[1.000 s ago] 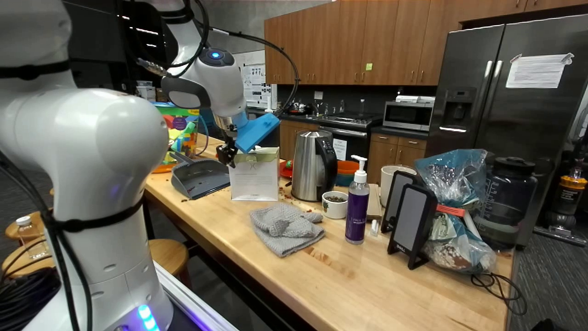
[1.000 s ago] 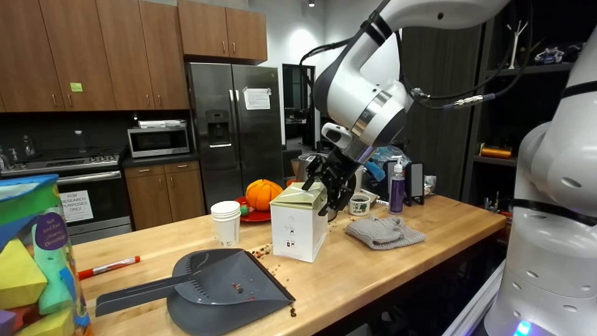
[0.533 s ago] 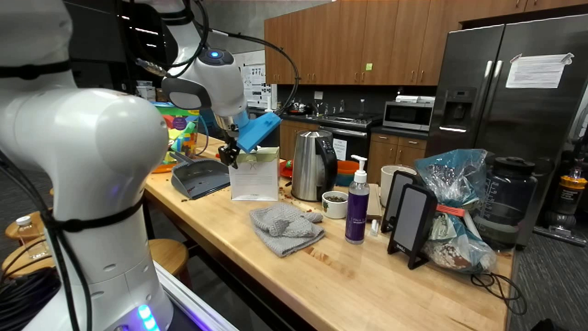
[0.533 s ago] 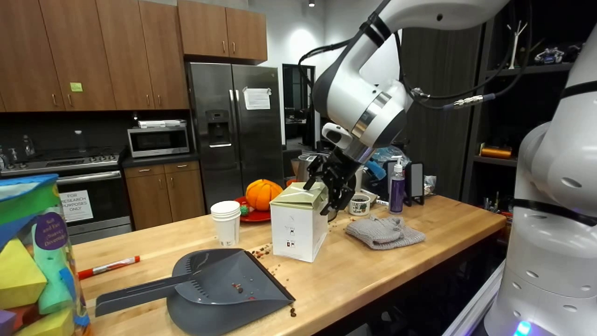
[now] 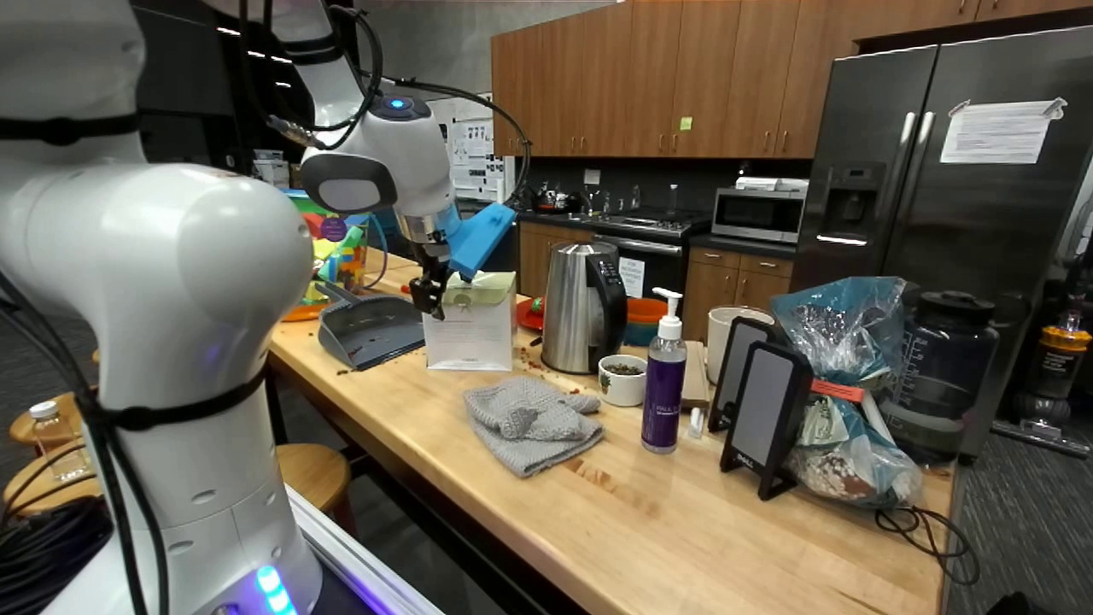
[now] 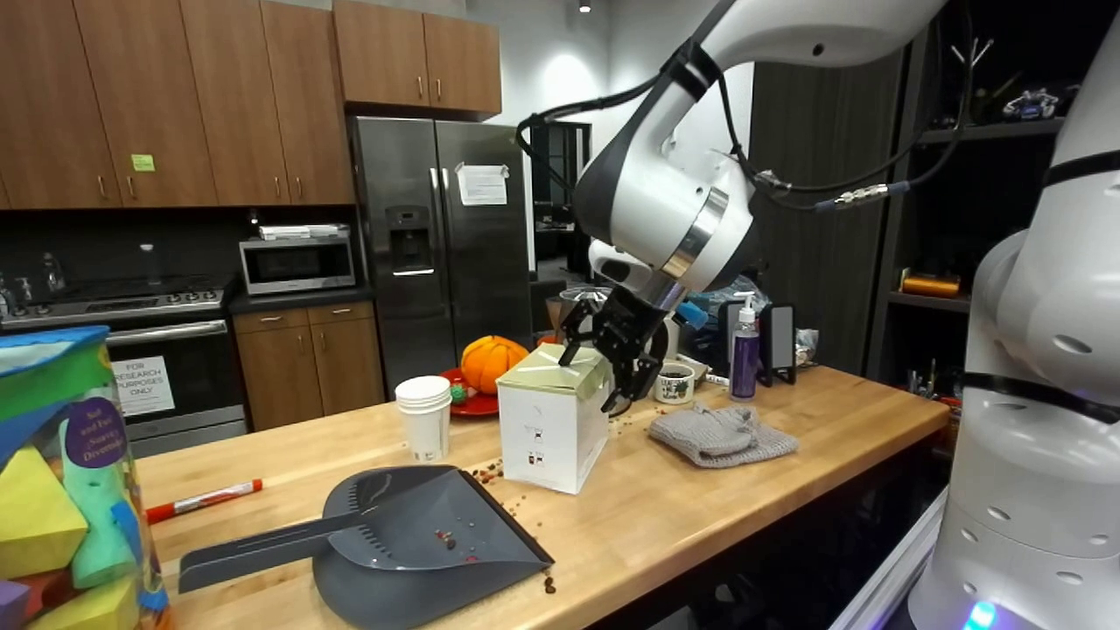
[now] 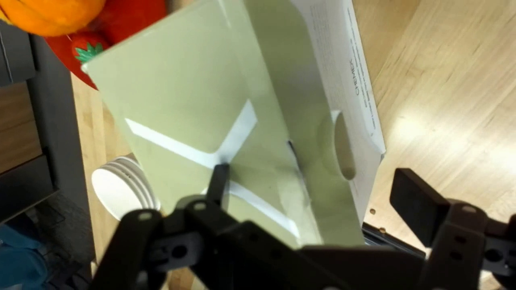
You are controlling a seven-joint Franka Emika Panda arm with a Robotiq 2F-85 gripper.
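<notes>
Wrist view: the gripper [image 7: 312, 181] is blurred and cropped below; from here I cannot tell whether it touches the carton [image 7: 189, 96], whose finest print is illegible. The pumpkin [image 7: 56, 15] is cropped above. In an exterior view, the kettle [image 6: 584, 297] is mostly hidden behind carton and gripper, the bag of blocks [image 6: 48, 516] cropped at left.

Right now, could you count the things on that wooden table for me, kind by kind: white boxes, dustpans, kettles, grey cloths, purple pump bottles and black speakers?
White box: 1
Dustpan: 1
Kettle: 1
Grey cloth: 1
Purple pump bottle: 1
Black speakers: 2
Total: 7
</notes>
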